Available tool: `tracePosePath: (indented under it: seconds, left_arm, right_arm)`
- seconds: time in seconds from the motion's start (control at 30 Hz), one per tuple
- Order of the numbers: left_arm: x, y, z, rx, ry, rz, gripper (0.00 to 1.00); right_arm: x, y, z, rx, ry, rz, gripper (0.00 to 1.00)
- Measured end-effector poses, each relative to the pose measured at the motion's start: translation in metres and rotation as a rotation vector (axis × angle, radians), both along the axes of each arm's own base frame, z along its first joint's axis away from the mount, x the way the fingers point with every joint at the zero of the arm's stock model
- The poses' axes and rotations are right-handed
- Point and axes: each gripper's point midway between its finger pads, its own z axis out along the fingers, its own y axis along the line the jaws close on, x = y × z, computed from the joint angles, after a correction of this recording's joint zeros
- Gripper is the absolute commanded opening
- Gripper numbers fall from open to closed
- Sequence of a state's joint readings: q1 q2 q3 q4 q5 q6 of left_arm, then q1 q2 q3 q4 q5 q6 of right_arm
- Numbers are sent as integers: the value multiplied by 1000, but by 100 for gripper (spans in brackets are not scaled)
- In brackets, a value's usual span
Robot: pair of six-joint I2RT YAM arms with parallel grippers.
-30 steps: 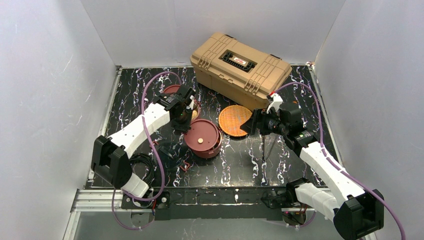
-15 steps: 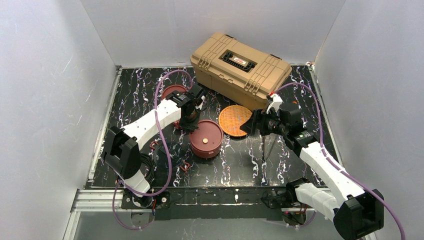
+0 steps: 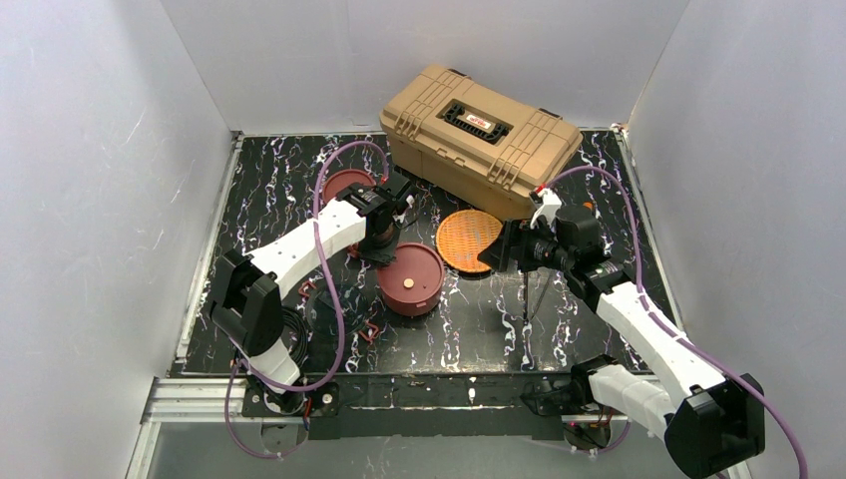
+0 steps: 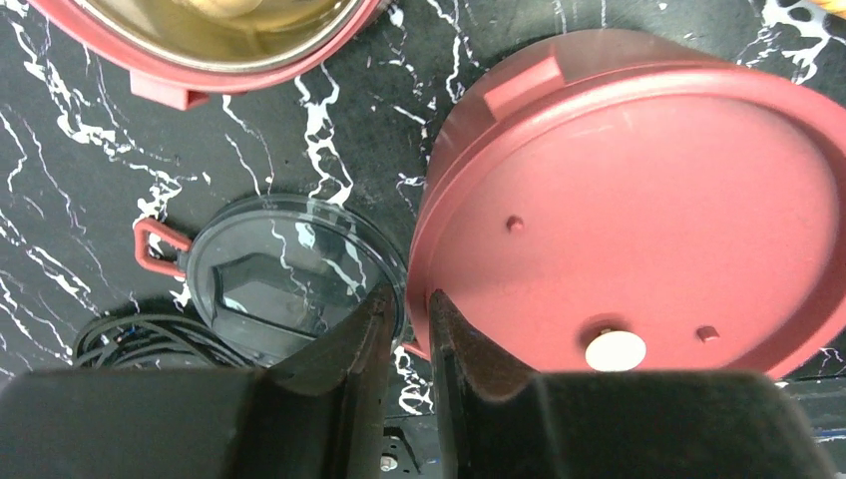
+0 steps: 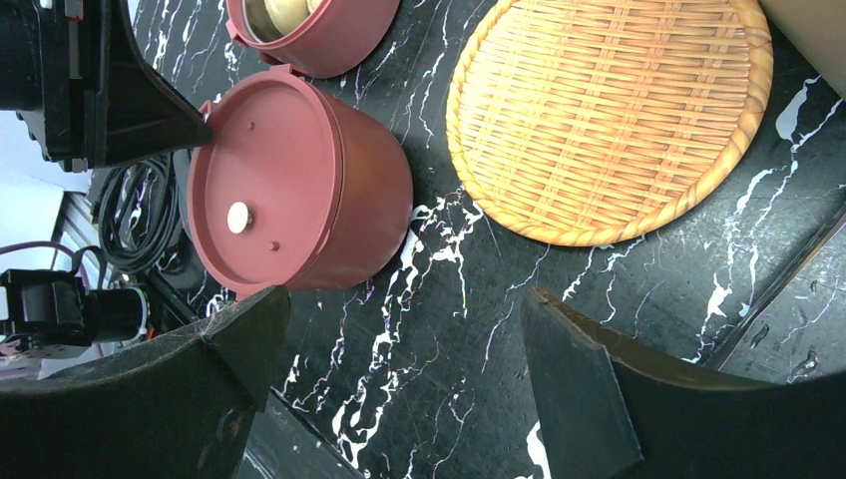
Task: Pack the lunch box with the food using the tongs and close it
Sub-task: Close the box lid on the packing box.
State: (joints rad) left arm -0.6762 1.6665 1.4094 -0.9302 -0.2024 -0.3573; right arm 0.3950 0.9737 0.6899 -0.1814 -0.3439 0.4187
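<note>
a: what could go wrong from here?

b: the left gripper (image 4: 410, 295) sits at the rim of the lidded bowl (image 4: 638, 190). its fingers are nearly together with only a slit between them, and the rim lines up with that slit. i cannot tell whether it pinches the rim or merely rests against it. if it pulls away while caught, i'd expect the bowl to drag or tip, or the lid to lift.

a: anything else?

b: the open bowl (image 4: 170, 88), at the upper left of the left wrist frame, stands just beside it. a shove could knock the two together and jostle the bun (image 5: 287, 10) inside. the right gripper (image 5: 399, 299) is spread wide and holds nothing. it hovers over the desk (image 5: 419, 399) near the woven plate (image 5: 609, 120). the thin dark v i take for the tongs (image 3: 528, 297) sits right of centre in the overhead frame, in neither gripper.

a: and the lunch box (image 3: 411, 279) itself?

b: round, maroon, in separate parts. the lidded bowl is mid-frame overhead, its flat lid carrying a pale dot (image 4: 615, 351). the steel-lined open bowl is up and left of it. they aren't stacked, so closing looks unfinished.
</note>
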Motion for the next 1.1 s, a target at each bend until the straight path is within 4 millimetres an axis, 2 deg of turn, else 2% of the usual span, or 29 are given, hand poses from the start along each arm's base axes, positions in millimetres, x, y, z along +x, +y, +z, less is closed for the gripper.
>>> tracePosePath:
  seconds: [0.27,0.37,0.47,0.57,0.87,1.1]
  left_arm:
    - [0,8,5,43,-6,-4,52]
    - [4,8,9,44,-23,-5,59]
    - [4,8,11,36,-28,-2,64]
    - [4,6,11,-18,-34,14,66]
    - [-3,5,-4,-269,22,143,67]
    - [-8,-5,-23,-417,81,198,63]
  right_arm:
    - [0,5,-6,0,23,7,91]
    - [-3,16,-13,-15,42,26,91]
    - [-12,36,-22,-54,54,70,90]
    - [-15,58,-26,-94,64,95,90]
    - [5,90,-43,-137,106,65,90]
    - [-2,120,-60,-174,130,120,86]
